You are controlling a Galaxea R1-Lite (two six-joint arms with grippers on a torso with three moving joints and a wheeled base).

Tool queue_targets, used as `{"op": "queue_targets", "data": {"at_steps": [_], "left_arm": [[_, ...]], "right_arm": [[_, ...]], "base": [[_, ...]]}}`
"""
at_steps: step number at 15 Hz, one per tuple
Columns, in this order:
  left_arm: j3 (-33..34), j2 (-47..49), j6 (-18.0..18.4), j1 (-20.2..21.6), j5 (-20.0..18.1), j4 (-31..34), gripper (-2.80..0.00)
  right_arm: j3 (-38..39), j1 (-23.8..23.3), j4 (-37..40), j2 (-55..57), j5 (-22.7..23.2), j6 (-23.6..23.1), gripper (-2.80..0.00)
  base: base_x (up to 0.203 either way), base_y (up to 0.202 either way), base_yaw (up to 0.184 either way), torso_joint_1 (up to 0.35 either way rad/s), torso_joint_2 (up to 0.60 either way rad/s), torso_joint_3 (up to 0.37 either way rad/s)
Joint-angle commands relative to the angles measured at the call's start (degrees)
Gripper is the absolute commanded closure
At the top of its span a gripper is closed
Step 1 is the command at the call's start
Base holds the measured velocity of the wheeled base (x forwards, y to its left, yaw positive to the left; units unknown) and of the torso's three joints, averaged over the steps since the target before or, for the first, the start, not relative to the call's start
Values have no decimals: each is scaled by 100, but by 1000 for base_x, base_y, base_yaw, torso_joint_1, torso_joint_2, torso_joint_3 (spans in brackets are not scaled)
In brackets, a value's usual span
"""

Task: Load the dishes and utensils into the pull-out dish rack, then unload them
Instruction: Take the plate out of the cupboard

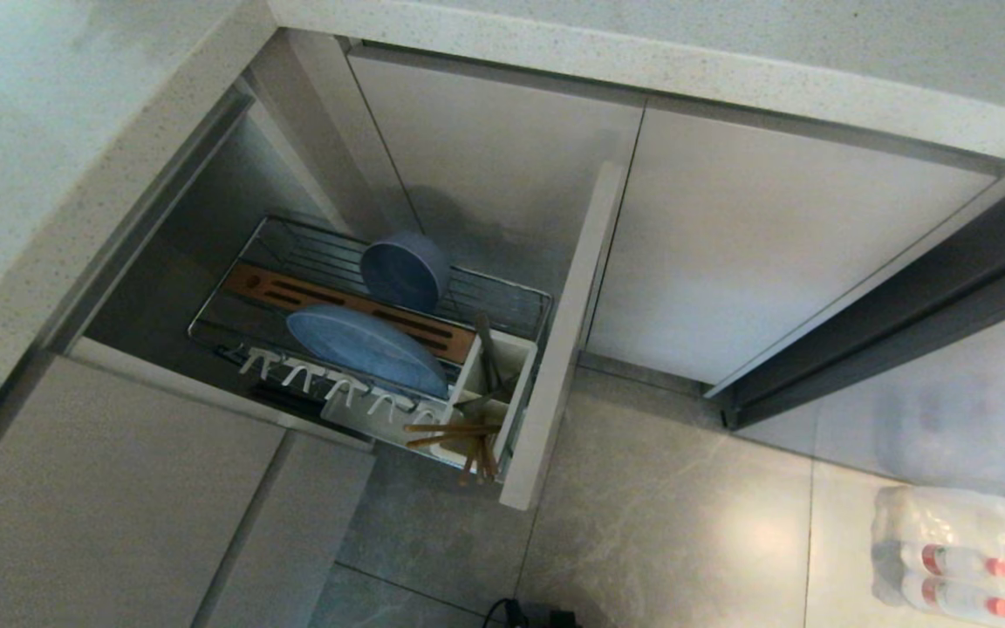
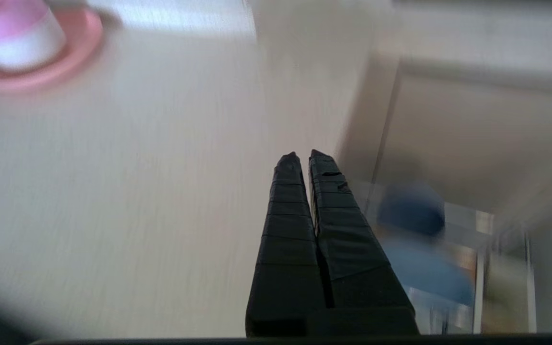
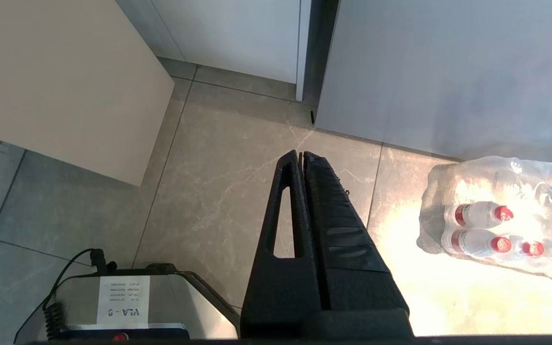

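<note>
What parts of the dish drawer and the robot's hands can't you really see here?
- Fork: in the head view only a thin grey handle shows; the white utensil caddy hides its tines.
- Chopsticks: head view, too thin to count surely.
- Light-blue plate and blue-grey bowl: left wrist view, smeared by blur and partly behind the left gripper.
- Neither arm shows in the head view; the right gripper shows only in its own camera, over the floor.

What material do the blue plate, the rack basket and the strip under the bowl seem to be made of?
Blue plate: likely ceramic or melamine, matte; its surface shows no glare. Rack basket: metal wire, chromed, with thin shiny bars. Strip under the bowl: apparently wood, warm brown with dark slots.
</note>
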Motion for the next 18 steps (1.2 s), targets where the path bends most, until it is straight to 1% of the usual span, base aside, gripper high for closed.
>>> {"op": "queue_targets", "data": {"at_steps": [1, 2, 3, 5, 6, 8, 10, 11, 12, 13, 14, 16, 18], "left_arm": [[362, -909, 2, 367, -295, 308, 0], [609, -1200, -4, 616, -531, 547, 0], [860, -1439, -7, 777, -706, 717, 0], [1383, -1814, -16, 919, -914, 824, 0], [1687, -2012, -85, 990, -995, 831, 0], [2270, -2378, -441, 1101, -1160, 834, 0], [2799, -2617, -868, 1135, -1217, 830, 0], [2965, -2754, -1032, 1140, -1229, 897, 0], [3005, -2908, -1099, 1139, -1268, 1192, 0], [3088, -3065, -1121, 1124, -1359, 1468, 0], [3216, -3108, -1133, 1123, -1429, 1545, 0], [3387, -3111, -1125, 1121, -1437, 1552, 0], [3739, -3111, -1098, 1121, -1425, 1485, 0]], "right_arm": [[0, 0, -2, 9, -2, 1, 0], [0, 0, -2, 7, -2, 1, 0], [0, 0, -2, 9, -2, 1, 0], [0, 0, -2, 6, -2, 1, 0], [0, 0, -2, 9, -2, 1, 0], [0, 0, -2, 9, -2, 1, 0], [0, 0, -2, 9, -2, 1, 0], [0, 0, -2, 9, -2, 1, 0], [0, 0, -2, 9, -2, 1, 0], [0, 0, -2, 9, -2, 1, 0], [0, 0, -2, 9, -2, 1, 0], [0, 0, -2, 9, -2, 1, 0], [0, 0, -2, 9, -2, 1, 0]], "base": [[0, 0, 0, 0, 0, 0], [0, 0, 0, 0, 0, 0], [0, 0, 0, 0, 0, 0], [0, 0, 0, 0, 0, 0], [0, 0, 0, 0, 0, 0], [0, 0, 0, 0, 0, 0], [0, 0, 0, 0, 0, 0], [0, 0, 0, 0, 0, 0], [0, 0, 0, 0, 0, 0], [0, 0, 0, 0, 0, 0], [0, 0, 0, 0, 0, 0], [0, 0, 0, 0, 0, 0], [0, 0, 0, 0, 0, 0]]}}
